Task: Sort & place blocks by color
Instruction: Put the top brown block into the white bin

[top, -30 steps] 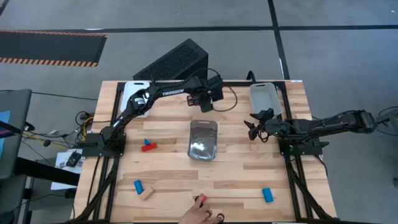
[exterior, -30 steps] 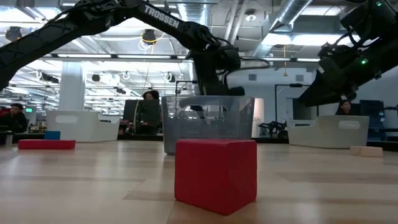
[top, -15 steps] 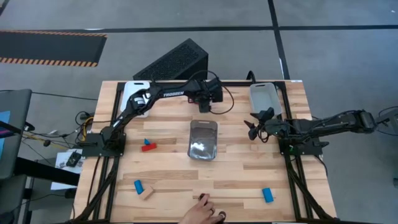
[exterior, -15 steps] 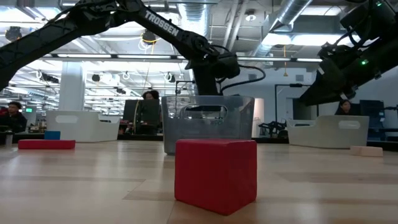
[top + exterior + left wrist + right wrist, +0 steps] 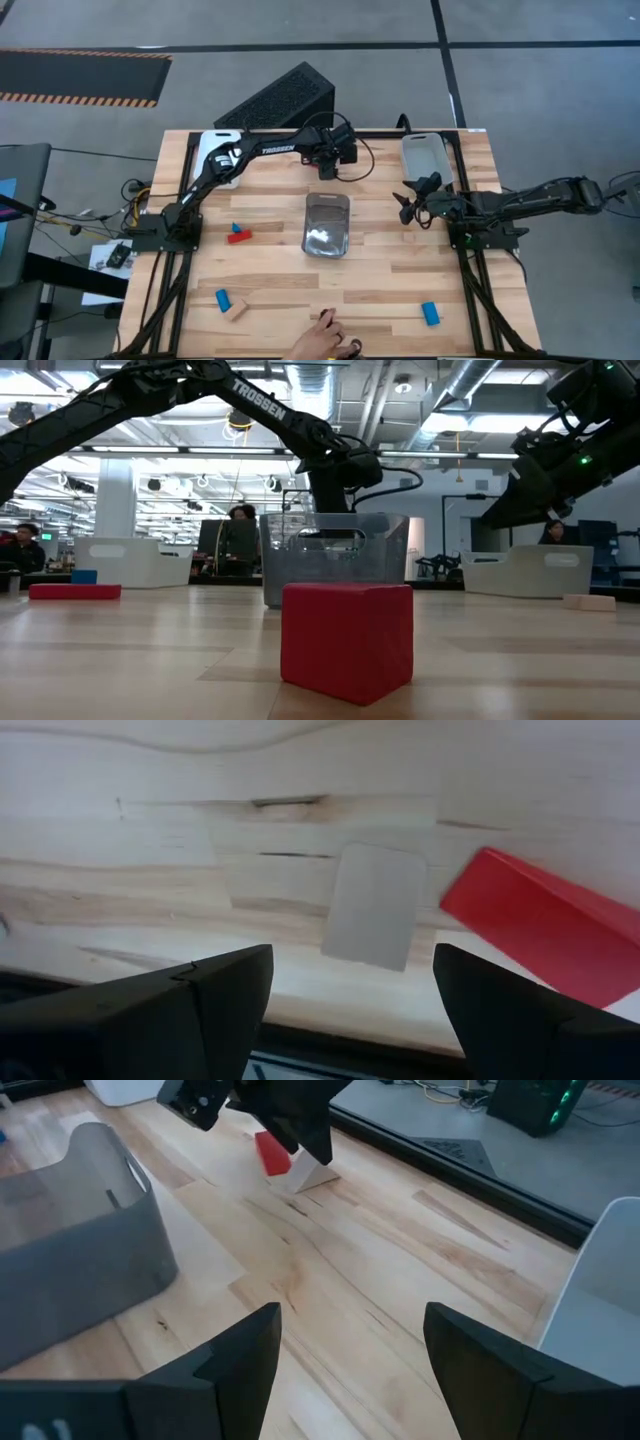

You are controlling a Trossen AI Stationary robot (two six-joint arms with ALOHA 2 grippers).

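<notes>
From overhead I can't make out the blocks under the left gripper [image 5: 327,170]: its body covers them. In the left wrist view the red block [image 5: 545,927] runs off the frame edge, so I only see part of it. The person's hand [image 5: 325,345] at the near table edge is cut by the frame and covers the red cube [image 5: 347,639], which I only see in the low view. That cube hides part of the clear tray [image 5: 335,558] behind it. In the right wrist view the left arm blocks part of the red block [image 5: 271,1153] and the wood block [image 5: 312,1176]
</notes>
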